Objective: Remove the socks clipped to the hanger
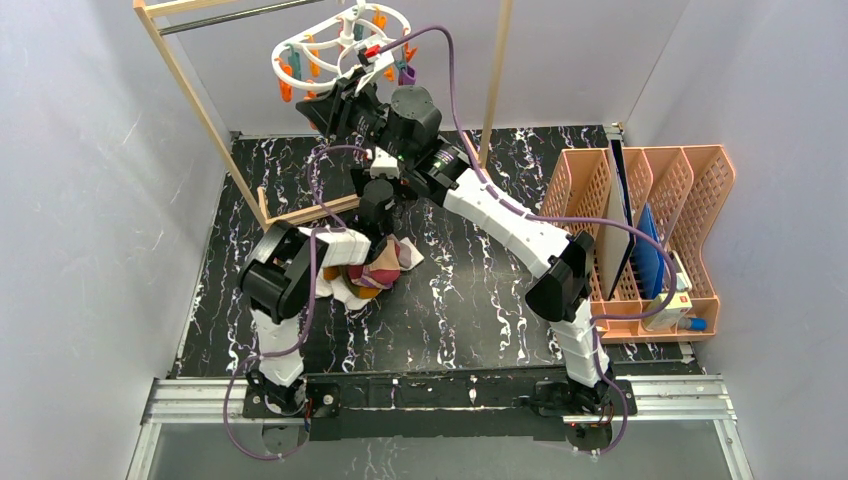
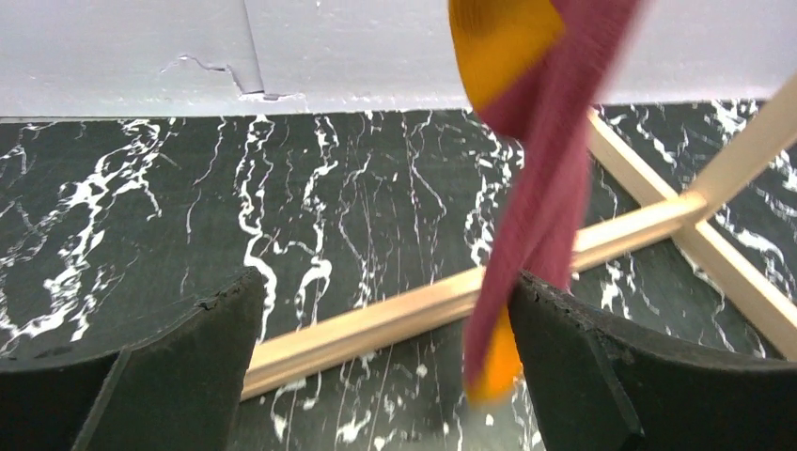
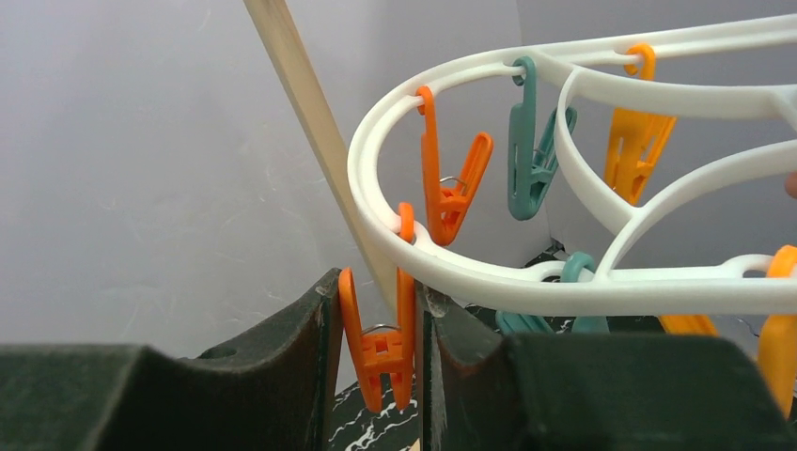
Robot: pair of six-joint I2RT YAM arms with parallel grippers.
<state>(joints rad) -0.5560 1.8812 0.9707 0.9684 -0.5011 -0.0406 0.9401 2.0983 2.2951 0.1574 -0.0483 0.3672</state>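
Top view: the hanger (image 1: 340, 42) hangs off the wooden frame (image 1: 190, 95) up at about 11 o'clock, well above the black marble table (image 1: 480, 300). The right gripper (image 3: 376, 315) is up there with it, and its wrist cam shows the claw pinched tight on an orange peg (image 3: 376, 355) hanging from the white ring. No sock in that peg as far as I can see. A few other orange and teal pegs dangle around the ring at 12 to 3 o'clock, also bare.

The left gripper (image 2: 387, 296) sits lower, over the table near the frame's bottom rail, with its claw spread wide and clamped on nothing. A maroon and orange sock (image 2: 550, 178) hangs down between the fingers, right up against the one at 3 o'clock. Its top runs out of frame, so I can't tell what's holding it.

A pile of socks (image 1: 378, 272) lies on the table around the middle, partly under the left arm. An orange file organizer (image 1: 700, 180) stands at 3 o'clock.
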